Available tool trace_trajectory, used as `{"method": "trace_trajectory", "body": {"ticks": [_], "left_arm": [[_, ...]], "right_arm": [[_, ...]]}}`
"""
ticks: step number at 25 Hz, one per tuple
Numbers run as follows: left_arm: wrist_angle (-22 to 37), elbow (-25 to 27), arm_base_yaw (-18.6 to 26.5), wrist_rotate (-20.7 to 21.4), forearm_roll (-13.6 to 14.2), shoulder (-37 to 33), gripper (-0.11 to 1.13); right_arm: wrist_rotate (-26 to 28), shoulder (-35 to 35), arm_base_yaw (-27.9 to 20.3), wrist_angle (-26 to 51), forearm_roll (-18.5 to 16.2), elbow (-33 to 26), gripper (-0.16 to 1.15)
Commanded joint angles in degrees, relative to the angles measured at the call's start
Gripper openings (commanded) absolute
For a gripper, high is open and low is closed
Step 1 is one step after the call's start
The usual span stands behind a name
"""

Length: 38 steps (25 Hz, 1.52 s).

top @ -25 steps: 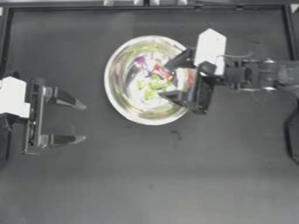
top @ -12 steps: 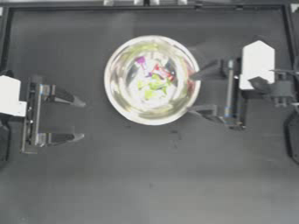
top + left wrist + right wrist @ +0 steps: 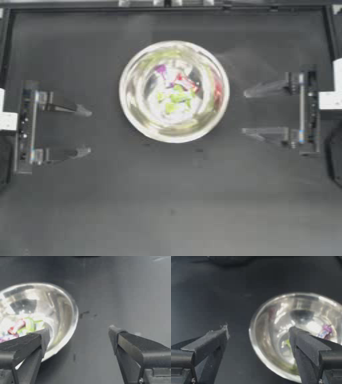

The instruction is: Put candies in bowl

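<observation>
Found candies (image 3: 175, 92) heaped inside bowl (image 3: 135, 116), green, red and purple wrappers all within the rim; none seen loose on table (image 3: 167, 200). Bowl sat centre-table, slightly toward the far edge. Right gripper (image 3: 255, 112) hung at the right side, jaws spread wide and empty, tips pointed at the bowl, near but apart from its rim. Left gripper (image 3: 83, 131) parked at the left edge, jaws likewise spread and empty, farther off. Judged task essentially complete: nothing left to fetch. If any further pick were needed, right arm nearer, bowl lying straight ahead of its tips.
</observation>
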Motion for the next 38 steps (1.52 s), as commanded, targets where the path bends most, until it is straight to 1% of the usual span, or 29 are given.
{"method": "trace_trajectory", "body": {"ticks": [1, 6, 11, 26, 32, 38], "left_arm": [[-0.70, 0.26, 0.00, 0.18, 0.18, -2.81, 1.00], [-1.76, 2.55, 0.00, 0.18, 0.18, -8.00, 1.00], [-1.76, 4.13, 0.00, 0.09, -0.26, -11.34, 1.00], [-1.14, 6.86, 0.70, -0.18, -0.88, -19.07, 1.00], [-0.53, 7.47, 0.79, -0.18, -0.97, -21.09, 1.00], [1.93, 7.47, 2.99, -0.18, -1.32, -22.68, 1.00]], "right_arm": [[-0.09, -3.16, 0.09, -0.79, -0.70, 0.62, 1.00], [-0.09, -5.19, 0.09, -1.58, -0.97, 2.29, 1.00], [-0.09, -6.59, 0.09, -2.11, -1.58, 3.34, 1.00], [0.00, -13.54, 0.09, -1.49, -1.41, 6.86, 1.00], [0.00, -15.64, -0.53, -1.41, -1.49, 7.73, 1.00], [0.09, -17.93, -0.53, -1.41, -1.14, 8.88, 1.00]]}}
